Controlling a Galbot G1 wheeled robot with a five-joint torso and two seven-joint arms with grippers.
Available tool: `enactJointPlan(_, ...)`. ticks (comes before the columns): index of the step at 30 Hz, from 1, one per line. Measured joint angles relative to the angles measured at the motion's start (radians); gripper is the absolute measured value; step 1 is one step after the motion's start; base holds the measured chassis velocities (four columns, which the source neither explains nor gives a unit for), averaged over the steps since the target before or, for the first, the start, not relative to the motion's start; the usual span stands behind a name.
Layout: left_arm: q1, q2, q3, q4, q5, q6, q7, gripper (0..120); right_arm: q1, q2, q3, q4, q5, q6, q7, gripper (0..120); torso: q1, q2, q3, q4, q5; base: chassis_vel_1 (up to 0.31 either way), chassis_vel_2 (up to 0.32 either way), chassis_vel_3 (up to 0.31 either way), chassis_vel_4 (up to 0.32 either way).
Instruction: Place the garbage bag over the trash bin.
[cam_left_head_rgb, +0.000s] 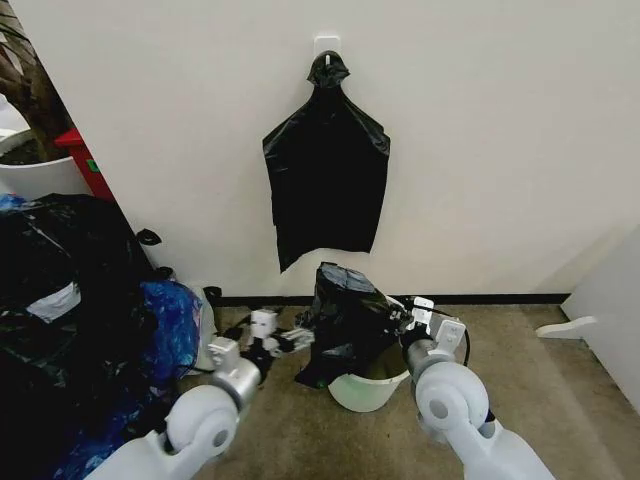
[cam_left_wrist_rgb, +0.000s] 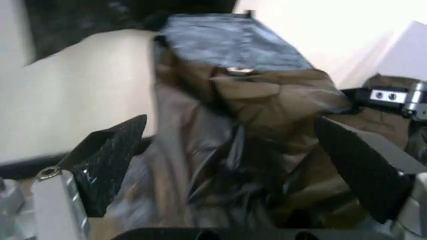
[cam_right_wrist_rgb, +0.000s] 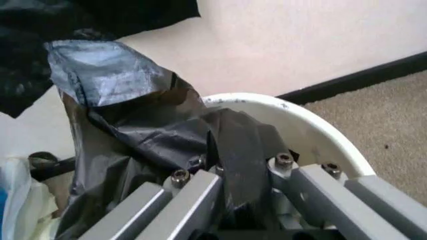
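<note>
A thin, crinkly, glossy black garbage bag (cam_left_head_rgb: 347, 318) stands bunched over a small round cream-white plastic trash bin (cam_left_head_rgb: 368, 392), which sits on the carpet with part of its rolled rim bare toward the robot. The right gripper (cam_left_head_rgb: 408, 322) is at the bag's right side above the bin's rim, its metal fingers (cam_right_wrist_rgb: 200, 186) clamped on a fold of the black plastic. The left gripper (cam_left_head_rgb: 287, 340) is just left of the bag, its dark fingertips (cam_left_wrist_rgb: 110, 156) spread wide apart with the bag's film between them, not pinched.
</note>
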Motion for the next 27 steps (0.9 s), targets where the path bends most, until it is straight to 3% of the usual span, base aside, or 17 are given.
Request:
enactJointPlan(7, -0.124, -0.052, 0.106, 0.050, 0.104, 0.140, -0.134, 86, -0.004, -0.018, -0.001, 0.013, -0.002, -0.009, -0.005, 0, 0.000, 0.000, 0.000, -0.0001, 0.0001, 0.000, 0.000, 0.000, 0.000)
enactJointPlan(11, -0.179, -0.089, 0.183, 0.056, 0.102, 0.289, -0.268, 88, -0.008, -0.018, -0.006, 0.029, -0.013, -0.020, -0.007, 0, 0.000, 0.000, 0.000, 0.0000, 0.0001, 0.000, 0.000, 0.000, 0.000)
enactJointPlan(20, -0.244, -0.182, 0.267, 0.121, 0.077, 0.386, -0.379, 91, -0.017, -0.010, -0.018, 0.036, -0.038, -0.029, -0.012, 0, 0.000, 0.000, 0.000, -0.0002, 0.0002, 0.000, 0.000, 0.000, 0.000)
enactJointPlan(27, -0.311, -0.259, 0.310, 0.221, 0.057, 0.469, -0.496, 91, -0.018, 0.005, -0.028, 0.036, -0.059, -0.037, -0.014, 0, 0.000, 0.000, 0.000, -0.0002, 0.0002, 0.000, 0.000, 0.000, 0.000)
